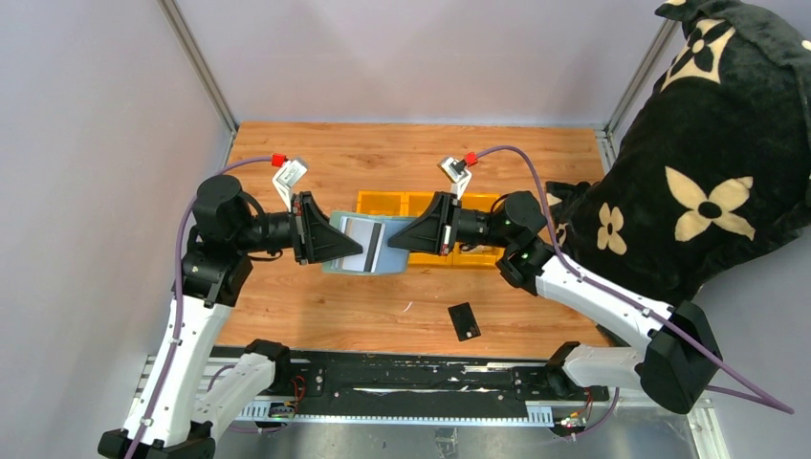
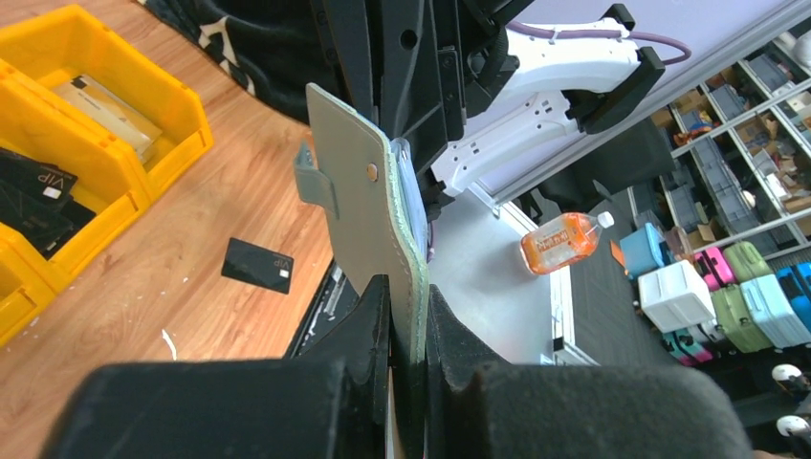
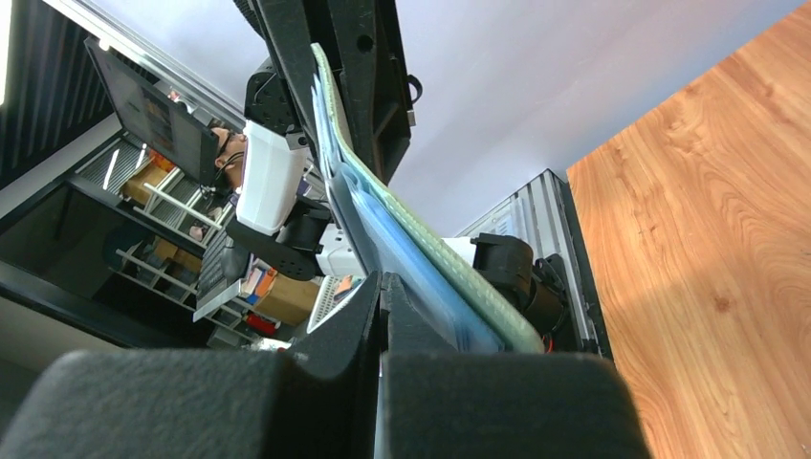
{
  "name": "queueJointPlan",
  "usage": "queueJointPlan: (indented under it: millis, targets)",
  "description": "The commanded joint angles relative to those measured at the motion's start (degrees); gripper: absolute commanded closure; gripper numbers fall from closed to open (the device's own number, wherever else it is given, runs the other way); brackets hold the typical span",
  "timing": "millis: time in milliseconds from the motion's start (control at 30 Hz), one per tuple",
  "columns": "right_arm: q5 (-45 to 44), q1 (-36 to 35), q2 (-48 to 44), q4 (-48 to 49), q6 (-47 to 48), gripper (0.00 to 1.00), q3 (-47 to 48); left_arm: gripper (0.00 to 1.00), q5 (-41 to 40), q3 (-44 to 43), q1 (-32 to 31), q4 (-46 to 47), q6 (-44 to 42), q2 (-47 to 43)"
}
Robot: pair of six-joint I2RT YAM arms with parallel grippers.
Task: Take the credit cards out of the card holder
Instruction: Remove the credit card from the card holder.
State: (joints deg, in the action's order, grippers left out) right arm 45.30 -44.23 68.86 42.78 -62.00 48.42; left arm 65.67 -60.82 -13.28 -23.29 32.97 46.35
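While my left fingers (image 2: 368, 320) clamp the card holder (image 2: 359, 191), its long axis runs across to my right fingers (image 3: 354, 325), pinched shut. What they grip, I cannot tell.

Row of open-topped yellow bins (image 1: 381, 203), standing on a wooden tabletop (image 1: 383, 153) toward its far side.
- Right of the bins, close beside them: bulky black plush fabric (image 1: 708, 163) with cream flower motifs.
- On the near side of the bins, well apart from them: small white scrap (image 1: 408, 307).
- Off the table, far from the bins: orange bottle (image 2: 562, 241) standing upright; coloured cases (image 2: 751, 316).
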Motion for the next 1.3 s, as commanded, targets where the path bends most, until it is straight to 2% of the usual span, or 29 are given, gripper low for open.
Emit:
queueJointPlan:
  millis: [0,67,167,267,567,833,867,967,1100,1267]
  targets:
    - [0.9,0.9,-1.1,1.1,-0.4,1.0,-1.0,0.88,1.7,-1.9,-0.1,1.2,-0.1,-0.6]
    - [1.4,0.8,-0.6,2.1,-1.2,0.99,-0.6,0.9,1.6,-1.8,-0.1,1.3,0.0,-0.7]
    - [2.4,0.1,0.2,3.0,-1.3,0.79,0.7,0.9,1.2,-1.7,-0.1,1.3,-0.1,-0.6]
    - [2.3,-1.1,0.5,2.7,-0.1,0.72,1.7,0.9,0.6,-1.8,-0.1,1.3,-0.2,-0.5]
    - [2.1,-3.1,3.0,2.6,0.1,0.68,3.3,0.9,-0.2,-1.8,-0.1,0.5,-1.0,-0.5]
    - [2.4,-4.0,4.7,4.1,-0.6,0.75,4.8,0.89,-0.3,-1.5,-0.1,-0.1,-1.6,-0.3]
    - [2.5,-4.0,4.8,4.4,-0.8,0.79,4.8,0.88,-0.4,-1.4,-0.1,-0.1,-1.5,-0.3]
    - [2.6,-4.0,5.0,4.9,-0.8,0.99,4.2,0.85,0.0,-1.1,-0.1,-0.1,-1.4,-0.2]
    - [2.6,-3.8,4.3,4.7,-0.5,1.0,2.6,0.74,2.0,-1.4,-0.1,0.4,-0.1,0.2]
    - [2.6,-2.8,3.4,4.0,-0.3,1.0,1.5,0.72,4.0,-1.2,-0.1,1.1,1.2,0.6]
